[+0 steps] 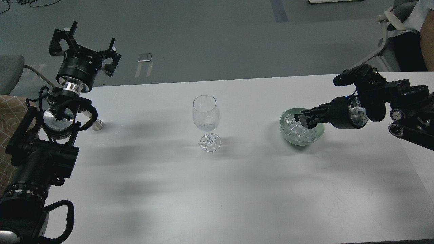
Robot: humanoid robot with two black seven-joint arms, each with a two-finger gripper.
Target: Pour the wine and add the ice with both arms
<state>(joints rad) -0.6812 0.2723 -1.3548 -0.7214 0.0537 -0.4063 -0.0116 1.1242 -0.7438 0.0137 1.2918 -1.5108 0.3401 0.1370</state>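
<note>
Over the bowl (288, 134), right gripper (302, 121) jaws unclear against the ice (298, 130); left gripper (89, 42) spread, empty.

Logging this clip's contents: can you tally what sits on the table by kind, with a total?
Wine glass: 1
Pale green bowl: 1, holding the ice, chunks too jumbled to count
Small pale item beside the left arm: 1, too small to identify
Total: 3 items, ice apart
The right pincer reaches over the bowl.
</note>
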